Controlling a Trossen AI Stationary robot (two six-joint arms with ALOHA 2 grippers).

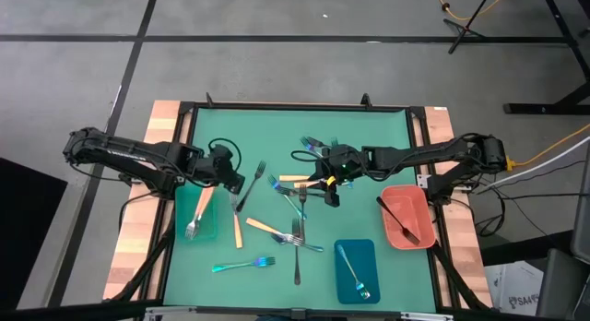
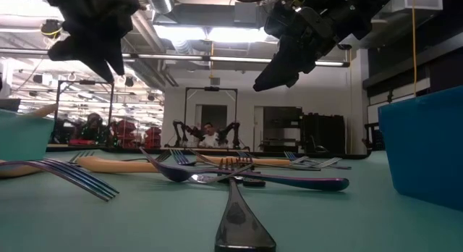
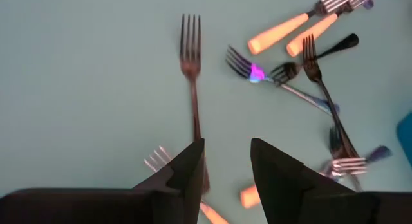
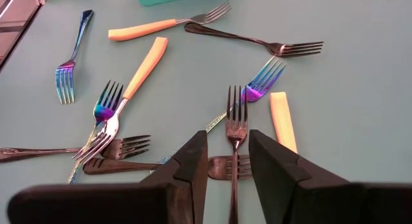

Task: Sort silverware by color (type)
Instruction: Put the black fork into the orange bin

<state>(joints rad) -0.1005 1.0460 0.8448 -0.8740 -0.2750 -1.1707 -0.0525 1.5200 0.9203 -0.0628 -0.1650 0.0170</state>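
Several slim forks (image 1: 293, 231) lie scattered over the middle of the green table mat (image 1: 277, 127): dark metal ones, iridescent blue-teal ones, and silver ones with orange handles.
Landmark: the loose pile at mat centre.
- Teal rectangular tray (image 1: 197, 218), left of the pile, holds an orange-handled fork (image 1: 197, 213).
- Blue rectangular tray (image 1: 356, 269), near side and right of the pile, holds one iridescent fork (image 1: 351, 270).
- Salmon-red rectangular tray (image 1: 406, 216), right of the pile, holds one dark fork (image 1: 397, 219).
- One iridescent fork (image 1: 243, 264) lies alone on the near-left side of the pile.
Left gripper (image 3: 226, 161) hangs above the mat between the teal tray and the pile, over a dark fork (image 3: 190, 76); fingers parted, nothing between them.
Right gripper (image 4: 228, 154) hangs over the far side of the pile, above another dark fork (image 4: 235, 127); fingers parted, empty.
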